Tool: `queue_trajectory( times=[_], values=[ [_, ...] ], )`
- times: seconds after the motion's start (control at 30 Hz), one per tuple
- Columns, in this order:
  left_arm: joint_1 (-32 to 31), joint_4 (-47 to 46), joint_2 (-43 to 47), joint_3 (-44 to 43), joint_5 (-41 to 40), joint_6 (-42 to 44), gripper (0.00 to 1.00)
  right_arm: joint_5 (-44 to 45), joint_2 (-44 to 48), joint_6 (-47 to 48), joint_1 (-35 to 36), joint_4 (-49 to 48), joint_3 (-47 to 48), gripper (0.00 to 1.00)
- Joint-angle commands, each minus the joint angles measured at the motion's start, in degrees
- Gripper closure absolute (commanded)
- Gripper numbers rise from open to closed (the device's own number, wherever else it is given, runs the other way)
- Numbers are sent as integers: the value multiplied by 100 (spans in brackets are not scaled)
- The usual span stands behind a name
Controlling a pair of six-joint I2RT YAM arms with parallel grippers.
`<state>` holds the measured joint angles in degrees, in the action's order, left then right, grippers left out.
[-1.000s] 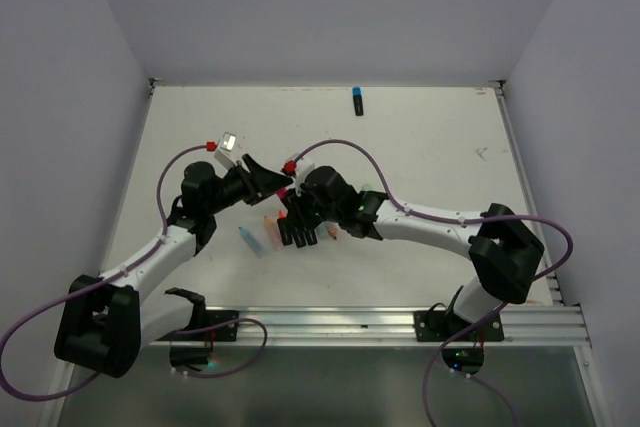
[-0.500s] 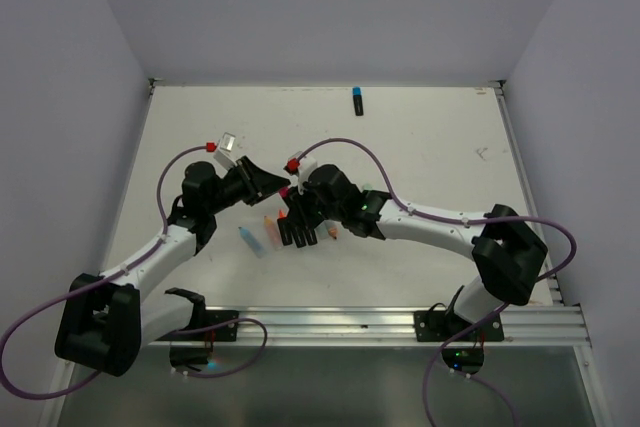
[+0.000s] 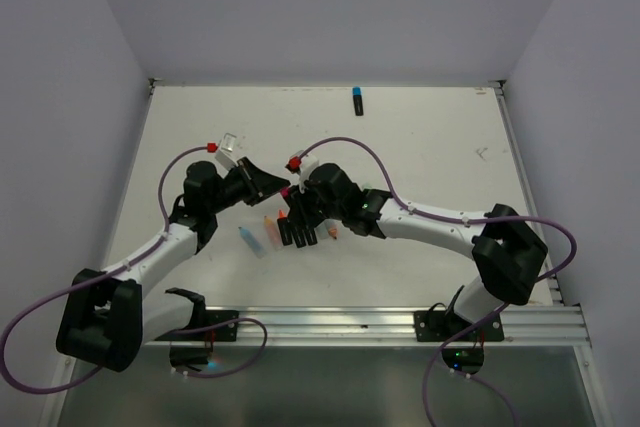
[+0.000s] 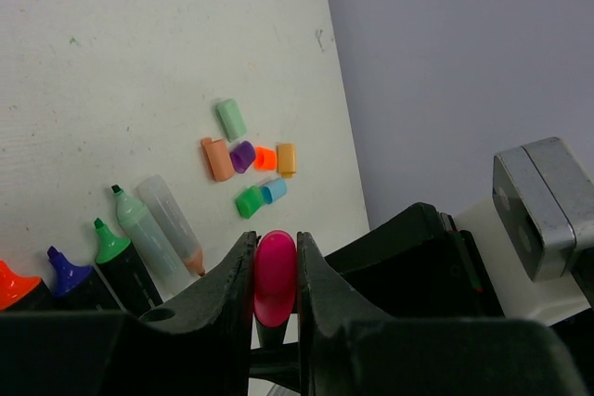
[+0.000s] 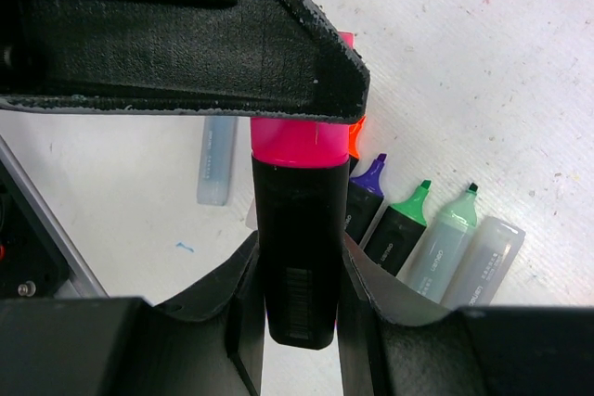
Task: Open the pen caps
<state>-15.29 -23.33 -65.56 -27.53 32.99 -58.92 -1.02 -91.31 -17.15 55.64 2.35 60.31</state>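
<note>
A pink highlighter is held between both grippers above the table. My left gripper (image 4: 276, 257) is shut on its pink cap (image 4: 276, 275). My right gripper (image 5: 299, 257) is shut on the pen's black body (image 5: 299, 229), with the pink cap (image 5: 299, 132) still seated on it under the left finger (image 5: 186, 53). In the top view the two grippers meet at the table's middle (image 3: 286, 191). Several loose caps lie on the table: pale green (image 4: 231, 120), purple (image 4: 242, 156), orange (image 4: 265, 158), green (image 4: 249, 201), cyan (image 4: 274, 191).
Several uncapped pens lie in a row below the grippers (image 3: 296, 231), among them purple (image 5: 367, 192), green (image 5: 404, 220) and pale green (image 5: 445, 238). A pale blue pen (image 3: 250, 240) lies left of them. A blue-capped pen (image 3: 357, 100) lies at the far edge.
The left gripper has closed on the pink highlighter's cap; the right stays clamped on its body. The right gripper has edged slightly to the right and the left wrist has shifted a little; the cap still looks seated.
</note>
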Motion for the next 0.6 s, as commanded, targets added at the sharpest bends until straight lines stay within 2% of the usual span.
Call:
queue_trajectory(
  times=[0.0, 0.07, 0.1, 0.27, 0.47, 0.57],
  values=[
    [-18, -260, -36, -130, 216, 64, 81, 5, 131, -78, -35, -191, 340, 100],
    [-18, -251, -36, -121, 216, 73, 98, 22, 104, -70, -35, -165, 384, 100],
    [-18, -233, -45, -139, 225, 82, 100, 23, 87, -70, -44, -173, 385, 100],
    [-18, 38, 34, -217, -55, 91, 100, -21, 8, -105, -35, -165, 358, 100],
    [165, 715, 61, -814, -1540, 362, 100, -214, -10, -359, 0, -402, -151, 100],
    [491, 664, -290, -1280, -1516, 539, 100, -76, 156, -456, 262, -577, -581, 100]
  ],
)
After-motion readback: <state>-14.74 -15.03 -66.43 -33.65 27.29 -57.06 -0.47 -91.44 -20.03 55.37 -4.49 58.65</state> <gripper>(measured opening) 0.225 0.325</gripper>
